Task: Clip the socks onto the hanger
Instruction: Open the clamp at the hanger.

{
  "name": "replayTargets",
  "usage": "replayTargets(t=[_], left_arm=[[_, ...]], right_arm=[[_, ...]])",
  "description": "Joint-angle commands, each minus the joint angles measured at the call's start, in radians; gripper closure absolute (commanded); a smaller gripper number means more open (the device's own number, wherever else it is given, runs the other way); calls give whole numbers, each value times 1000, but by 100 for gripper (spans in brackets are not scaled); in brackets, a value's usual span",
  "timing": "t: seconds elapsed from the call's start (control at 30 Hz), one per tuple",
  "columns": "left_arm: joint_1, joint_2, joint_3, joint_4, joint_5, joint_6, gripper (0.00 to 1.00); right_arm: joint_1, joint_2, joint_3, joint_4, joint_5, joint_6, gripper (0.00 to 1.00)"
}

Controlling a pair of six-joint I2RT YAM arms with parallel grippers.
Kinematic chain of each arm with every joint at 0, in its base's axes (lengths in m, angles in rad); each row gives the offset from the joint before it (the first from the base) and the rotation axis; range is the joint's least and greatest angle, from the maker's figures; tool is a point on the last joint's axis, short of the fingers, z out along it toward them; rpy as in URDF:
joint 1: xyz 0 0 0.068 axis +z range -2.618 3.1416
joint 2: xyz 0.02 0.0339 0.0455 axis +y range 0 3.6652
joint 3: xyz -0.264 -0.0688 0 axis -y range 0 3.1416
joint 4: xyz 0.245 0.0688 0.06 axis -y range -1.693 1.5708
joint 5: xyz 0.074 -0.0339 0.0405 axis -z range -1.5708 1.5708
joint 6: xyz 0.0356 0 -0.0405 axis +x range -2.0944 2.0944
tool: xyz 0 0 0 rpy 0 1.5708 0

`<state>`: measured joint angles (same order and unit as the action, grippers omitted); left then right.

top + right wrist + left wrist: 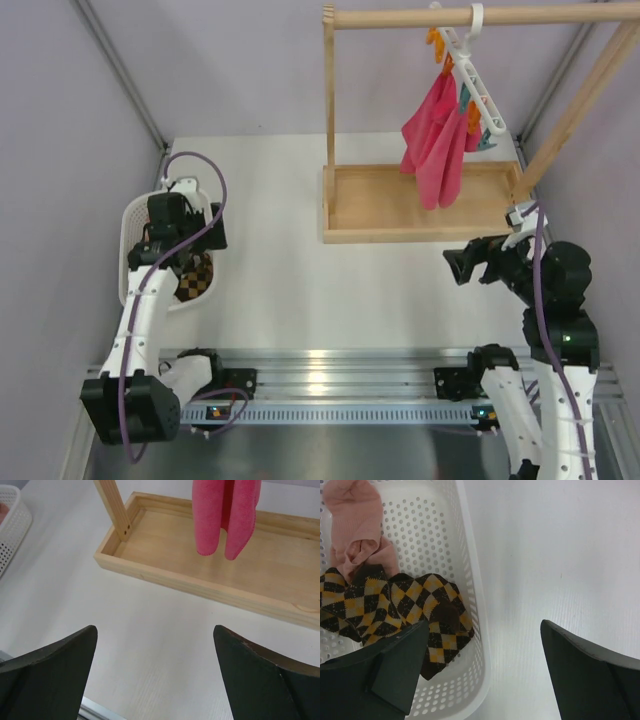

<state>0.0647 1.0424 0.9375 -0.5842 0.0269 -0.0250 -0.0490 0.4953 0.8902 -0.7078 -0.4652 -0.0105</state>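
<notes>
With the socks heaped in the basket at nine o'clock and the hanger at one o'clock, the left end effector, spread wide and empty, should pinch one sock's edge, avoiding the peach sock, while the right end effector hangs released.

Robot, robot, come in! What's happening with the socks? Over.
Left pincer open above basket rim. Right pincer open, empty. Socks in basket, unclipped. Pink cloth hangs on hanger.
</notes>
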Motion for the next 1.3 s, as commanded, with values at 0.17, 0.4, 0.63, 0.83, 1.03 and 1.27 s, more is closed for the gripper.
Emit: replayTargets(t=[0.17,0.4,0.63,0.83,1.03,1.27], left_arm=[[1,-67,83,61,155,54,2],[-29,-96,124,251,643,30,6],[-363,85,279,353,642,137,11],[-511,225,383,666,635,30,22],[-678,402,515,886,568,-70,32],[-836,645,789,963,466,-4,40]], right_arm=[[-23,-32,55,107,7,153,0],[-25,155,380,62,-58,161,0],[-28,357,741,139,-124,308,8],[-67,492,875,169,5,351,22],[-429,588,805,431,-205,706,34],[-506,715,730,597,-285,773,53]])
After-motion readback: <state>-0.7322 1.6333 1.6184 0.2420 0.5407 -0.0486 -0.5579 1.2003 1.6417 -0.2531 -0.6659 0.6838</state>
